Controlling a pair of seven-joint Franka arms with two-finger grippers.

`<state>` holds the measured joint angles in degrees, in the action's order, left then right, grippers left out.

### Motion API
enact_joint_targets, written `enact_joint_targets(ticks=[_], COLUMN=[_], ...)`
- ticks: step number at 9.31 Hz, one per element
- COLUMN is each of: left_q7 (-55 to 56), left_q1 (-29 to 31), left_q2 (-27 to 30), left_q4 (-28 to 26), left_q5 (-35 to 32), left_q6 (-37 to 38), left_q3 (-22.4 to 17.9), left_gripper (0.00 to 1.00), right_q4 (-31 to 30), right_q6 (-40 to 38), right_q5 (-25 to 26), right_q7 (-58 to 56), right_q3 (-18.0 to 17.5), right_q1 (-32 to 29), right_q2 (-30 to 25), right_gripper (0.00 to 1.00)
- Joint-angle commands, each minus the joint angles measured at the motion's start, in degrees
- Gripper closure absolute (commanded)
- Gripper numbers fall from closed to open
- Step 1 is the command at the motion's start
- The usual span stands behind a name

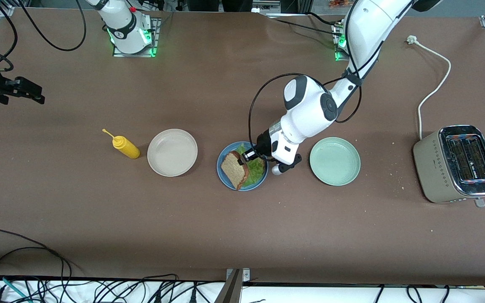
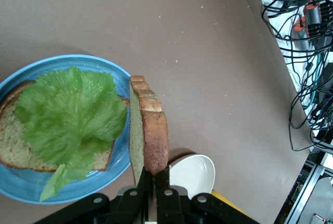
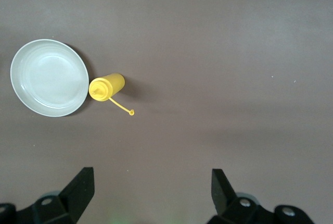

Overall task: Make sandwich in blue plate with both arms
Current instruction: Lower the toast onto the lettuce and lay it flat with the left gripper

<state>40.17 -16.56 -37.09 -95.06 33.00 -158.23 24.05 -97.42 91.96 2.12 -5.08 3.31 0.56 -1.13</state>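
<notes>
L gripper [image 1: 240, 159] pinched on bread slice [image 1: 234, 170] (edge-up) over blue plate [image 1: 224, 180] | lettuce [image 2: 70, 114] on lower slice [image 2: 15, 146] | R gripper [image 3: 151, 187] wide open, holds nothing, waits

No text, label or number can be read anywhere. The beige metal toaster [image 1: 456, 164] bears only small marks, too tiny to make out.
</notes>
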Motion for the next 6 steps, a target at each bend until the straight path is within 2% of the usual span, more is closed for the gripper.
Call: enact_joint_targets(ticks=[1, 2, 3, 4, 6], left_q7=[-4.0, -4.0, -4.4, -4.6, -6.4], left_q1=[-0.7, -0.5, -0.1, 0.4, 1.2], left_q2=[-1.0, -1.0, -1.0, -0.9, -0.4], left_q4=[-0.1, -0.1, -0.1, -0.9, -2.0], left_q5=[1.6, 1.5, 1.5, 1.5, 1.5], left_q6=[-2.1, -2.0, -1.5, -0.6, 1.9], left_q3=[-0.3, -0.3, -0.3, -0.4, -0.4], left_gripper=[1.00, 1.00, 1.00, 1.00, 1.00], right_q4=[2.2, 2.5, 2.5, 2.5, 2.5], right_q6=[-3.1, -4.0, -4.3, -4.2, -3.6], right_q5=[0.6, -0.2, -4.2, -5.6, -4.9], right_q7=[0.8, 0.9, 1.4, 1.3, 3.1], right_q3=[-1.3, -1.3, 0.4, 1.4, 1.4], right_q1=[-1.2, -1.2, -1.2, -1.0, -1.1], right_q2=[0.1, 0.1, 0.3, 0.4, 0.5], right_gripper=[0.00, 0.00, 0.00, 0.00, 0.00])
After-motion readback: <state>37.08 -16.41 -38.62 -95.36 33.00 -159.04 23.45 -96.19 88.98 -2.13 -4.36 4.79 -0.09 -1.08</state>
